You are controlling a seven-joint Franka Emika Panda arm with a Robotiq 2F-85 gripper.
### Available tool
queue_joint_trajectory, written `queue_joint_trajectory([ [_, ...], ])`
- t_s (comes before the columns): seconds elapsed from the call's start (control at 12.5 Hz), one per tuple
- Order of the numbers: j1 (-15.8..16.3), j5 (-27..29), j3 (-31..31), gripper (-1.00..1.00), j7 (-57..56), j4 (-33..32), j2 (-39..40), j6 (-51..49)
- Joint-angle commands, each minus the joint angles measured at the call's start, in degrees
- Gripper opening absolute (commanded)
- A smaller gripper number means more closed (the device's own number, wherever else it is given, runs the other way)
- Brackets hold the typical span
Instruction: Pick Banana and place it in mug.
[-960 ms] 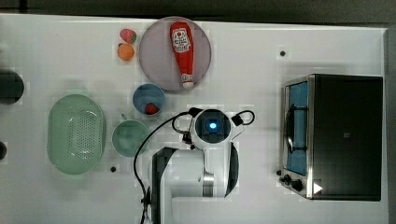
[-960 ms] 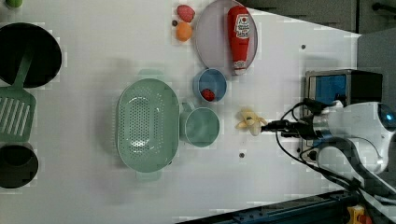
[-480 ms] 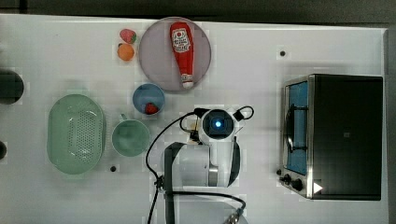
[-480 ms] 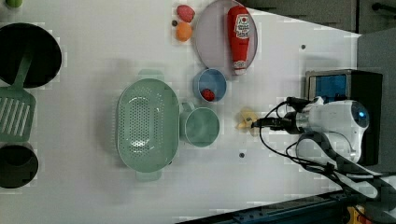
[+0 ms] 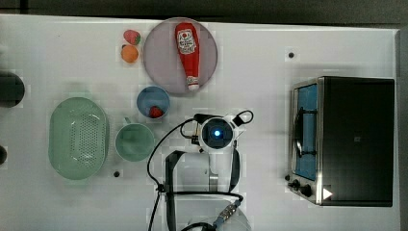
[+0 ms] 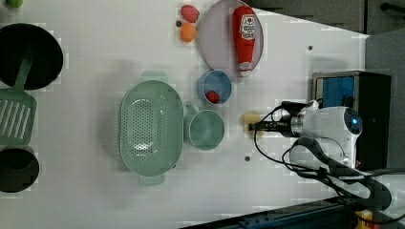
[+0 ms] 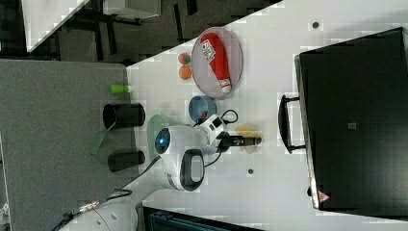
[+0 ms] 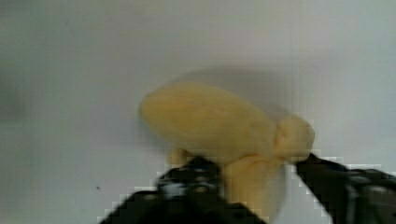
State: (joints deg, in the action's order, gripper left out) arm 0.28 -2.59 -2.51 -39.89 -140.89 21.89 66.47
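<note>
- Since a second ago the arm has come down, lowering its claw toward the banana (image 8: 219, 126).
- Counter (image 5: 269, 43) carries the pale green mug (image 5: 134, 142), which sits well apart from the oven, beside the colander (image 5: 77, 137).
- Banana (image 6: 249, 118) lies between mug and oven, directly under the claw.
- Claw fingers stand open, straddling the fruit's near end; its long axis runs across the gap.
</note>
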Motion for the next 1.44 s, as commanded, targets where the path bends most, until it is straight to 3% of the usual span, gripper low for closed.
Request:
queue_joint_trajectory([
  [0.08, -1.5, 0.4, 0.6, -0.27, -1.3, -0.2, -2.4, 1.0],
  [0.16, -1.5, 0.4, 0.6, -0.37, -1.3, -0.4, -2.8, 0.8],
  [0.4, -2.1, 1.1, 0.3, -0.37, -1.3, -0.6, -7.0, -0.2],
  [0.96, -2.0, 1.2, 1.1, -0.37, -1.0, 3.7, -29.3, -28.8],
  [1.2, -1.0, 1.3, 3.9, -0.37, 5.1, 6.8, -35.6, -38.4],
  [1.44, 1.1, 7.2, 8.7, -0.37, 14.6, 8.0, -37.1, -42.3],
])
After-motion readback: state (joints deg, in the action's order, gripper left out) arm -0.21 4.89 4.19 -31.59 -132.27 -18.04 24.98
